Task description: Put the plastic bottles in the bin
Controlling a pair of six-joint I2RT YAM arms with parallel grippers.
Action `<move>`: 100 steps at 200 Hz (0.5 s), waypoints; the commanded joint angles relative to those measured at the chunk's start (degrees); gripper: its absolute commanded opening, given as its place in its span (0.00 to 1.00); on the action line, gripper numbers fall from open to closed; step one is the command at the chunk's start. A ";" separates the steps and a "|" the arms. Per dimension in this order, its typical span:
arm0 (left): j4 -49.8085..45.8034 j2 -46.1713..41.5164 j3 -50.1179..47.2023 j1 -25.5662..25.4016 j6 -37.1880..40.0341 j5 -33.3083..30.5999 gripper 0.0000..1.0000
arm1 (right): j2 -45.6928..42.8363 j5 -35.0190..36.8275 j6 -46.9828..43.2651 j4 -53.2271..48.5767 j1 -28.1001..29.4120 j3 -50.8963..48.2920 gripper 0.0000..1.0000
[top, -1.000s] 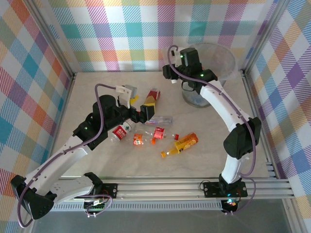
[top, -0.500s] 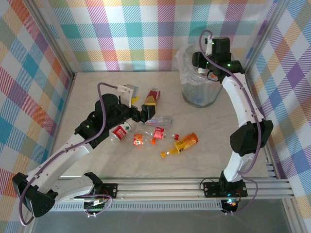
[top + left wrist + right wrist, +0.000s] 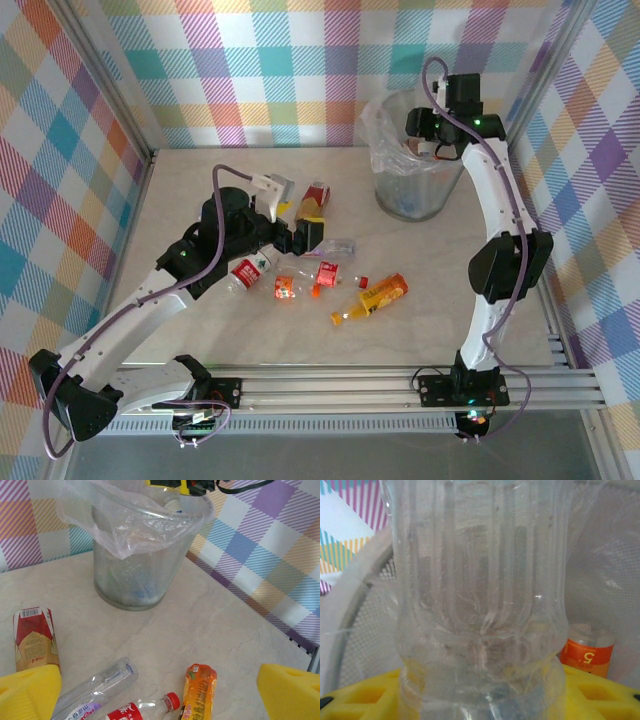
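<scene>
My right gripper (image 3: 428, 143) hangs over the mouth of the bin (image 3: 415, 195), shut on a clear ribbed bottle (image 3: 480, 605) that stands between its yellow pads (image 3: 360, 695). An orange-labelled bottle (image 3: 587, 652) lies inside the bin. My left gripper (image 3: 300, 228) stands open above the loose bottles, its yellow pads (image 3: 25, 692) wide apart with nothing between them. Below it lie a clear bottle (image 3: 97, 682), a red-labelled bottle (image 3: 142, 711), an orange juice bottle (image 3: 197, 690) and a red-and-tan carton (image 3: 32, 637). The bin (image 3: 140, 555) stands beyond them.
More bottles lie mid-table: a red-labelled one (image 3: 250, 272), a small orange one (image 3: 285, 288) and a small red one (image 3: 326, 272). Checked walls close in the table on three sides; the bin stands in the back right corner.
My right arm swung right from beside the bin to above its mouth, bottle in its grip. The left gripper edged slightly right and stayed open.
</scene>
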 commanded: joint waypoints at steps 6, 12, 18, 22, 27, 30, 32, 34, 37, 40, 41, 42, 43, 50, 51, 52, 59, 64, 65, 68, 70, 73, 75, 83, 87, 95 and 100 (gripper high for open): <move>-1.36 0.25 1.88 -0.78 2.16 2.48 1.00 | 2.06 -2.81 -0.96 -4.28 -0.94 3.43 0.60; -1.39 0.37 1.89 -0.76 2.16 2.65 1.00 | 2.46 -3.08 -1.14 -4.83 -1.04 3.95 0.61; -1.37 0.43 1.93 -0.78 2.14 2.79 1.00 | 2.96 -3.34 -1.23 -5.48 -1.22 4.44 0.61; -1.32 0.54 2.05 -0.78 2.16 2.79 1.00 | 3.28 -3.48 -1.31 -6.07 -1.23 5.04 0.62; -1.34 0.60 2.11 -0.78 2.12 2.81 1.00 | 3.71 -3.46 -1.39 -6.93 -1.31 5.70 0.62; -1.38 0.65 2.15 -0.78 2.16 2.96 1.00 | 3.94 -3.54 -1.41 -7.27 -1.39 5.99 0.63; -1.40 0.70 2.15 -0.78 2.16 2.94 1.00 | 4.11 -3.55 -1.43 -7.46 -1.44 6.13 0.63; -1.34 0.73 2.15 -0.78 2.14 2.98 1.00 | 4.21 -3.62 -1.41 -7.68 -1.48 6.25 0.63; -1.38 0.72 2.23 -0.78 2.16 3.05 1.00 | 4.36 -3.73 -1.41 -7.89 -1.49 6.40 0.64; -1.36 0.79 2.24 -0.78 2.21 3.10 1.00 | 4.44 -3.68 -1.49 -8.07 -1.58 6.51 0.65; -1.34 0.81 2.24 -0.78 2.23 3.12 1.00 | 4.49 -3.72 -1.45 -8.16 -1.58 6.52 0.65; -1.37 0.82 2.24 -0.78 2.19 3.13 1.00 | 4.52 -3.74 -1.47 -8.21 -1.58 6.52 0.65; -1.39 0.83 2.24 -0.78 2.18 3.14 1.00 | 4.53 -3.75 -1.48 -8.28 -1.62 6.52 0.65; -1.36 0.81 2.23 -0.76 2.16 3.14 1.00 | 4.58 -3.79 -1.51 -8.44 -1.68 6.42 0.67; -1.38 0.82 2.23 -0.73 2.20 3.14 1.00 | 4.56 -3.77 -1.50 -8.43 -1.76 6.43 0.67; -1.39 0.82 2.24 -0.76 2.23 3.14 1.00 | 4.55 -3.77 -1.50 -8.43 -1.76 6.43 0.67; -1.40 0.83 2.24 -0.78 2.25 3.16 1.00 | 4.54 -3.93 -1.49 -8.43 -1.75 6.35 0.69; -1.34 0.83 2.20 -0.78 2.31 3.23 1.00 | 4.54 -3.92 -1.41 -8.50 -1.76 6.28 0.69; -1.33 0.83 2.22 -0.78 2.32 3.23 1.00 | 4.54 -3.88 -1.45 -8.46 -1.76 6.27 0.69; -1.39 0.79 2.24 -0.74 2.34 3.25 1.00 | 4.47 -3.98 -1.46 -8.46 -1.82 6.26 0.70; -1.40 0.80 2.24 -0.77 2.34 3.24 1.00 | 4.46 -4.01 -1.38 -8.46 -1.84 6.26 0.70; -1.39 0.83 2.22 -0.78 2.34 3.23 1.00 | 4.45 -3.98 -1.32 -8.45 -1.86 6.27 0.71; -1.40 0.83 2.21 -0.78 2.32 3.21 1.00 | 4.41 -4.08 -1.32 -8.48 -1.85 6.26 0.71; -1.36 0.77 2.24 -0.78 2.40 3.32 1.00 | 4.36 -4.28 -1.34 -8.46 -1.84 6.39 0.73; -1.32 0.83 2.22 -0.78 2.41 3.40 1.00 | 4.28 -4.35 -1.26 -8.43 -1.84 6.43 0.73; -1.39 0.83 2.23 -0.73 2.46 3.50 1.00 | 4.19 -4.36 -1.28 -8.49 -1.84 6.52 0.74; -1.37 0.83 2.24 -0.76 2.49 3.58 1.00 | 4.11 -4.38 -1.23 -8.43 -1.88 6.68 0.75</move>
